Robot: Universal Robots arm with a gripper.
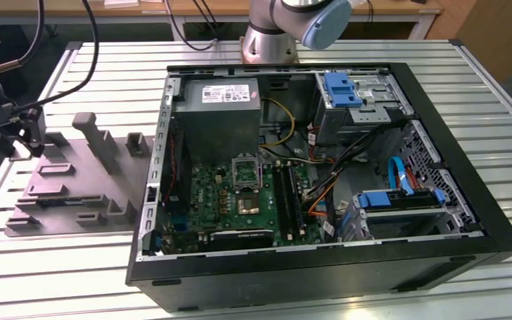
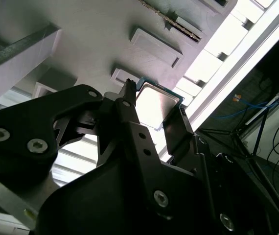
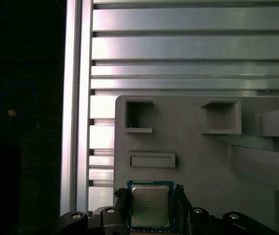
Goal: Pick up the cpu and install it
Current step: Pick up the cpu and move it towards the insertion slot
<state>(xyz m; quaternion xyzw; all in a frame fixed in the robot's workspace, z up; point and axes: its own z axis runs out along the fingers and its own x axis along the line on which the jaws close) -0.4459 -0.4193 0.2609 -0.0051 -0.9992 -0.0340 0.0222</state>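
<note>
Status: at the pick stage, install not done. The gripper [image 3: 151, 192] is over the edge of the grey fixture plate [image 1: 78, 180], at the exterior view's left. That is well apart from the open PC case [image 1: 327, 273] on the slotted aluminium table [image 1: 61, 267].

In both wrist views the cpu [image 3: 150, 208] sits between the two black fingers [image 3: 121, 205], silver lid up, green rim visible. The jaws are closed down to chip width, one finger against each of two opposite edges. I read that as a grip on the cpu. I can't tell whether it is lifted clear of the plate or resting on it.

Inside the case, the socket [image 1: 245, 202] on the motherboard [image 1: 211, 193] looks empty, with its silver hinged frame [image 1: 245, 170] flipped up.

My read: the grasp is made. Getting the cpu over to the case and seated in the socket is all left to do.
</note>
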